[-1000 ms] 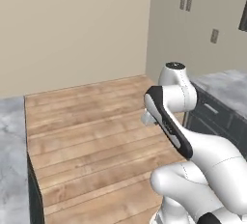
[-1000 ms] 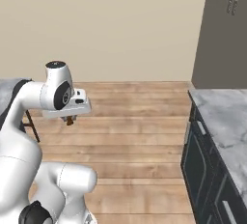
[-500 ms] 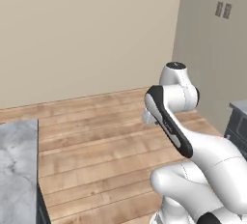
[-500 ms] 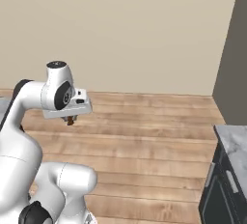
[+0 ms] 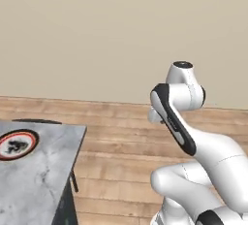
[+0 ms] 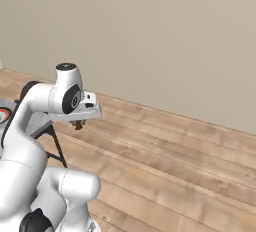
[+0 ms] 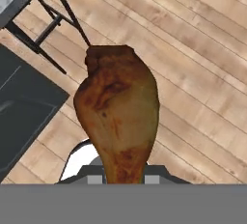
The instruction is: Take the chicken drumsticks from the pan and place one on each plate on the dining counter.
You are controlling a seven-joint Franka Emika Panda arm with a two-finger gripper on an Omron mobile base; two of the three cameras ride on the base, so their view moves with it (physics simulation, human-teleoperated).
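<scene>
The gripper point(image 6: 78, 124) is clamped on a glossy orange-brown roasted drumstick point(image 7: 118, 117), long axis pointing straight out from the hand. The pale red-rimmed plate point(image 5: 16, 144) sits lower left on the grey-white marble counter point(image 5: 43, 170) — well apart, left of the arm.

Base views forward; hand view floorward.

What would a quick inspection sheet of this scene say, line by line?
Surface: grey marble counter at the left, wooden floor around it.
Job's things: one plate with a reddish rim on the counter; a chicken drumstick held up over the floor.
Clutter: nothing seen.
Grippers: the gripper is shut on the drumstick.
Cables: nothing seen.
Surroundings: plain beige wall; a dark stool beside the counter.
</scene>
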